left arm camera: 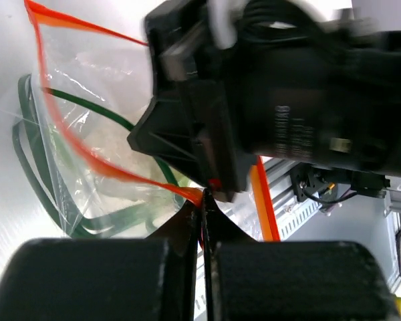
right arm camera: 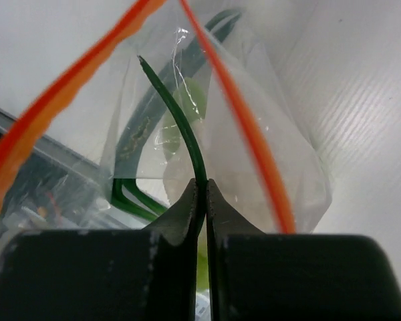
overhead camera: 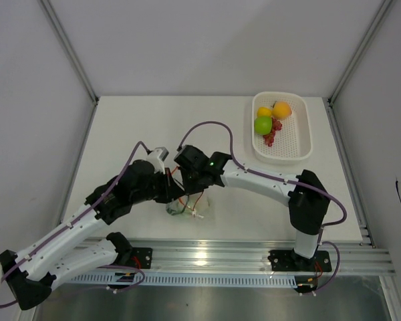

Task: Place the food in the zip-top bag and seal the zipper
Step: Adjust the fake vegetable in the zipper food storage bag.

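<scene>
Right now the right gripper is pinched shut on a thin, bendy green stalk, inside the open mouth of the zip-top bag. The left gripper is clamped on the zipper. The bag lies at the table's near-centre. Its film looks light, floppy and slippery, so take it by the stiffer strip. The green apple sits in the white basket.

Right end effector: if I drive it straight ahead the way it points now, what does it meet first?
Probably the clear bag: the right end effector, shut on a green stalk, points into its open mouth, towards a pale leafy piece inside. Depth is unclear.
</scene>
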### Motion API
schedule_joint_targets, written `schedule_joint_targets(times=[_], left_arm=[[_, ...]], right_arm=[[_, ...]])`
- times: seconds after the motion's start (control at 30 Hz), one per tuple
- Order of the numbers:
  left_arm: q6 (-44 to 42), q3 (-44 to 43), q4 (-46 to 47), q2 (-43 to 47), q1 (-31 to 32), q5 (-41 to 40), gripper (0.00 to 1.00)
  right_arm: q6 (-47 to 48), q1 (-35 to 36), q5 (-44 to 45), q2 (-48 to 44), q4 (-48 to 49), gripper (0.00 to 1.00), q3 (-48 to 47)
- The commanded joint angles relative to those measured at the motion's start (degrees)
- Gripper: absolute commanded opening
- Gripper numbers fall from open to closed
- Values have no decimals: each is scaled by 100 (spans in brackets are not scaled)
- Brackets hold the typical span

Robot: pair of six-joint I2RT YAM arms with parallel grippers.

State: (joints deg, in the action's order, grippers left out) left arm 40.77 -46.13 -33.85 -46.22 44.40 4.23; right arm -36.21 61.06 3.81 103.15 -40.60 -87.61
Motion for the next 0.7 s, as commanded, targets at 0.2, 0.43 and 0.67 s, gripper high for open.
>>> schedule_joint_targets(times=[0.2,0.43,0.67], left_arm=[[-193,-230,282,139,25,-203,1],[-237,-291,247,131,25,-256,0],[-307,-353,238,60,25,-291,1]], right_arm=[[149,-59,-988,539,61,14,-133],[114,-94,-382,-514,369,64,34],[237,-261,76,-1438,158,77,-229]])
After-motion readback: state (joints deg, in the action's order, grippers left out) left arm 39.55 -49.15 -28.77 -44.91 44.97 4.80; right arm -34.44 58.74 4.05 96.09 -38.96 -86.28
